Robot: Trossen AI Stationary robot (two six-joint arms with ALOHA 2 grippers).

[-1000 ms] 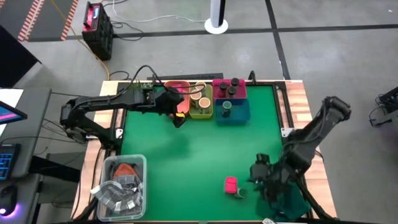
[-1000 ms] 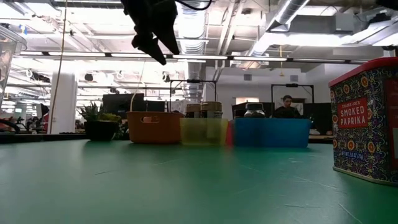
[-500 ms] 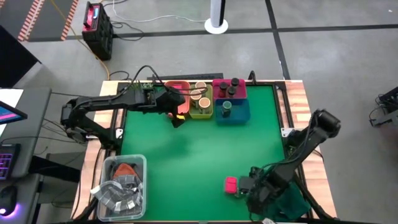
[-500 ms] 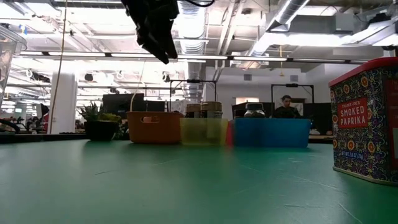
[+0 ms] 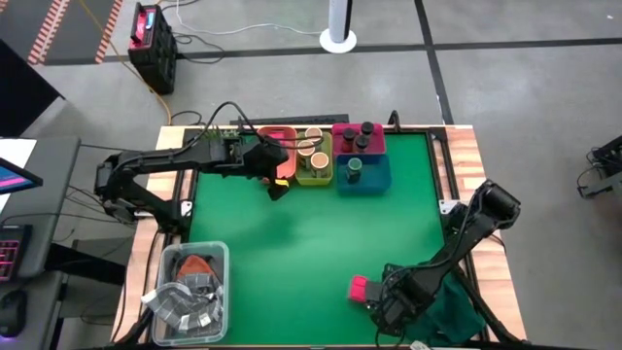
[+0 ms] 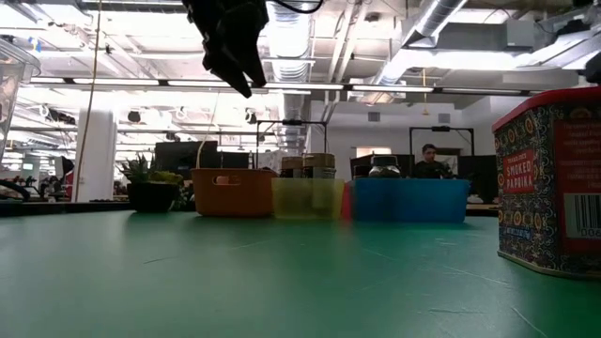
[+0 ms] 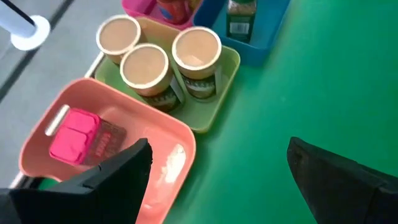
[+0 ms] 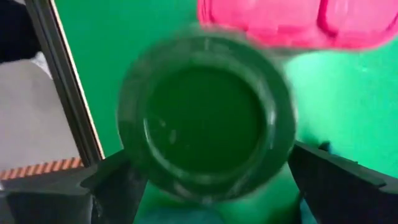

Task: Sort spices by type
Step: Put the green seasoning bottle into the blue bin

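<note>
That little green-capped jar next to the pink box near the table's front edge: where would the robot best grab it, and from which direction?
Probably from straight above, fingers closing on opposite sides of the round cap. The green-capped jar stands upright, so its cap faces up, and the right gripper hangs over it with its fingers spread on either side. The pink box sits close on one side, so the fingers should stay clear of that side.

Low view: patterned spice tin (image 6: 552, 183) at the right, near edge of the tabletop reads "SMOKED PAPRIKA". Smaller print on the tin too fine to read. No other legible text.
</note>
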